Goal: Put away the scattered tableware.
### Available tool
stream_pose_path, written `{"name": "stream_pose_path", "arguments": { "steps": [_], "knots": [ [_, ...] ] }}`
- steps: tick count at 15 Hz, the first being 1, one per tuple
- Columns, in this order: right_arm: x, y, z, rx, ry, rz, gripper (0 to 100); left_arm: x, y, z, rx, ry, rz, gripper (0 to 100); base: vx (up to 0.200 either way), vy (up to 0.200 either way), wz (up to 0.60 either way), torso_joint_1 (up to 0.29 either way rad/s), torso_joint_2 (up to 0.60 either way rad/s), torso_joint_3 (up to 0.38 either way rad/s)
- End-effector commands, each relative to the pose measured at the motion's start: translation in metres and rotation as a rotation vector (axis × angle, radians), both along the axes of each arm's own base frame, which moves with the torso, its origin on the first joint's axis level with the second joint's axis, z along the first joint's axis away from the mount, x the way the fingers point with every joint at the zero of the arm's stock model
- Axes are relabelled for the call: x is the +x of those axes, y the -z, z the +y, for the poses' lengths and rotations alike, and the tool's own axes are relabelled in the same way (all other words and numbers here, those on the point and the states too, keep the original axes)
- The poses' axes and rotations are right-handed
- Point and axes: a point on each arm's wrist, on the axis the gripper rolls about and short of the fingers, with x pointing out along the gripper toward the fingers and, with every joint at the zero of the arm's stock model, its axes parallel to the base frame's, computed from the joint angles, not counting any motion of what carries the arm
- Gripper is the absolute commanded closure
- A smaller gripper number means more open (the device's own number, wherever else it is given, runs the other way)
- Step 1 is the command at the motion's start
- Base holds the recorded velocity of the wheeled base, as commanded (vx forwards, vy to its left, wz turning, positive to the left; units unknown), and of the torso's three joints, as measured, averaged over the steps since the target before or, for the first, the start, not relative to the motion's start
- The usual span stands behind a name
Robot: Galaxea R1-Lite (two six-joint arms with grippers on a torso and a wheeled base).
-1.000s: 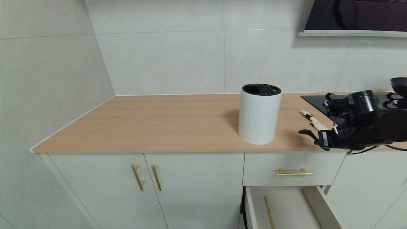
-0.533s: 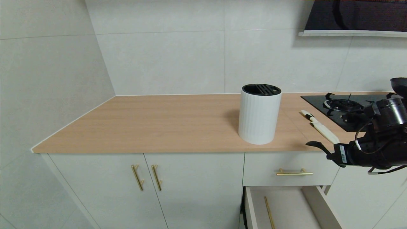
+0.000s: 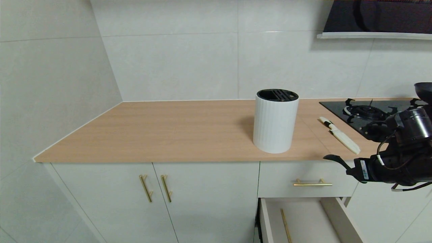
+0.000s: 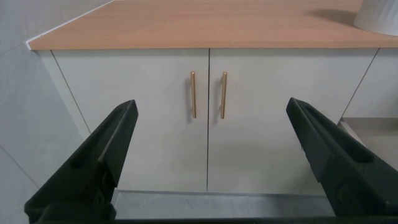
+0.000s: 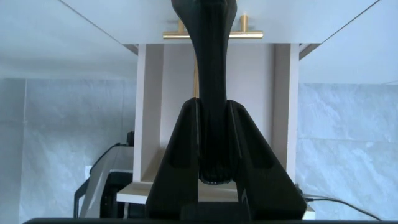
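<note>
One white knife (image 3: 339, 135) lay near the ribbed white block (image 3: 275, 125). The right gripper (image 3: 332, 158) held a black utensil.

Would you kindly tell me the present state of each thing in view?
knife, lying flat on the counter
knife holder, upright
upper drawer, shut
lower drawer, pulled open
cabinet doors, shut
left gripper, open
right gripper, closed on a black utensil

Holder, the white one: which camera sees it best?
The head view. There the holder stands whole and upright on the counter, with its dark slotted top showing. The left wrist view catches just a small bit of its base.
</note>
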Motion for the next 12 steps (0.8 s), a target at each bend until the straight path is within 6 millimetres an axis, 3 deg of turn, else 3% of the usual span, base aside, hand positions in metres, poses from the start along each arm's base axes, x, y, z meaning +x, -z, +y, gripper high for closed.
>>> {"name": "stream_pose_path", "arguments": {
  "steps": [1, 4, 12],
  "knots": [
    [-0.0009, 0.0014, 0.0013, 0.000, -0.007, 0.006, 100, 0.0000, 0.0000, 0.0000, 0.000, -0.001, 0.000, 0, 0.000, 0.000, 0.00, 0.000, 0.00, 0.000],
    [-0.0022, 0.0032, 0.0035, -0.005, -0.021, 0.011, 100, 0.0000, 0.0000, 0.0000, 0.000, -0.001, 0.000, 0, 0.000, 0.000, 0.00, -0.060, 0.14, 0.078],
    [-0.0026, 0.0051, 0.0047, -0.010, -0.030, 0.018, 100, 0.0000, 0.0000, 0.0000, 0.000, -0.001, 0.000, 0, 0.000, 0.000, 0.00, -0.188, 0.47, 0.273]
  ]
}}
